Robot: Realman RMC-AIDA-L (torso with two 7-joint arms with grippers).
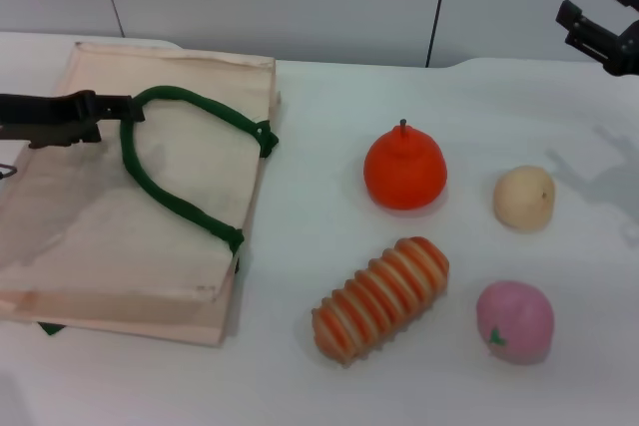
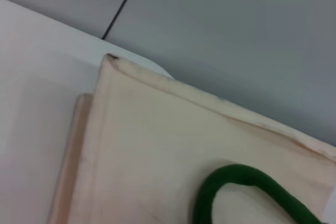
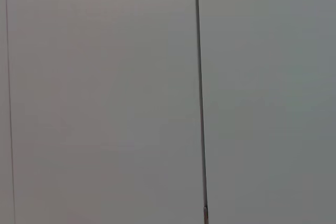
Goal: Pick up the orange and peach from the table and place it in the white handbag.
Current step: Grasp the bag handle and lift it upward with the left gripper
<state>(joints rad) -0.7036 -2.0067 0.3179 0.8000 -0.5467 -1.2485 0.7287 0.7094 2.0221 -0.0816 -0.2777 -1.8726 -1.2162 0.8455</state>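
The white handbag (image 1: 90,236) lies flat on the table at the left, its green rope handle (image 1: 170,195) looped on top. My left gripper (image 1: 128,108) reaches in from the left over the bag and is open at the top of the handle loop. The bag (image 2: 152,145) and handle (image 2: 231,179) also show in the left wrist view. The orange (image 1: 404,172) stands at the middle of the table. The peach (image 1: 514,321) lies at the front right. My right gripper (image 1: 599,22) is open and empty, raised at the far right, well above both fruits.
A pale beige-yellow round fruit (image 1: 523,197) lies right of the orange. A long orange-and-cream ribbed item (image 1: 381,298) lies in front of the orange, left of the peach. A grey panelled wall (image 3: 105,98) stands behind the white table (image 1: 319,127).
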